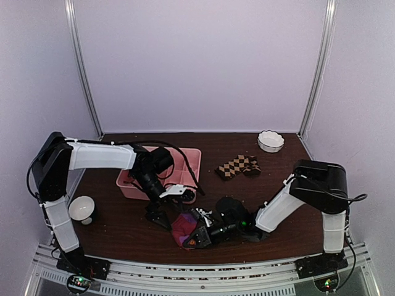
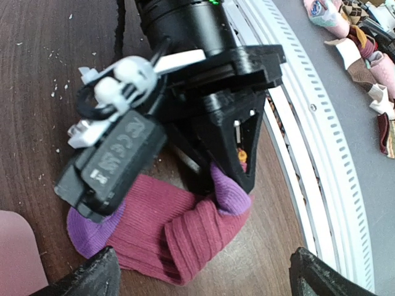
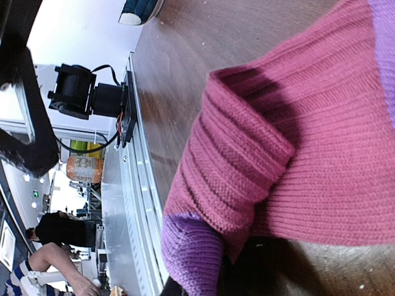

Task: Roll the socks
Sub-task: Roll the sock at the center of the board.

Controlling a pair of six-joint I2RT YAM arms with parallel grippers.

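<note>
Your dark table [image 1: 123, 228] carries one pink sock [image 2: 185, 228], pinched by your right gripper [image 2: 239, 177]; left gripper [image 2: 203, 274] gapes wide over it; one checkered sock [image 1: 237, 166] lies well apart.

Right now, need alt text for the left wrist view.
The right claw pinches the purple edge of a folded magenta sock lying on a dark wooden table. The left claw hangs open above it, visible only at the bottom corners.

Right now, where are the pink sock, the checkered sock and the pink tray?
pink sock [image 2: 179, 237], left wrist view, folded ribbed middle.
checkered sock [image 1: 237, 166], top external view, its middle.
pink tray [image 1: 188, 152], top external view, far rim.
</note>
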